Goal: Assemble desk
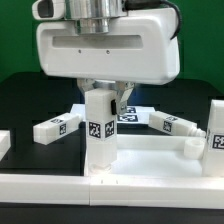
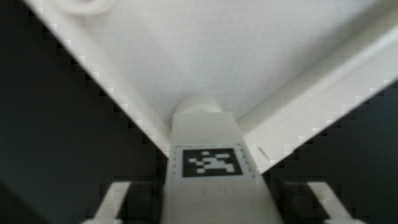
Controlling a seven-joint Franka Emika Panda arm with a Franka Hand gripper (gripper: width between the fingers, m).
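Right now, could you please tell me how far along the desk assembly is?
Done: one leg, at the exterior view's far right, looks fixed. In hand: one upright leg stands on the panel, between the end effector's fingers; whether it is seated is unclear. Left: loose legs lie behind, at the exterior view's left and right.

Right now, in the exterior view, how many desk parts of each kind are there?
Panel: 1
Legs: 4: upright leg, left leg, right leg, far-right leg
Total: 5
Left-edge piece not counted: unclear.
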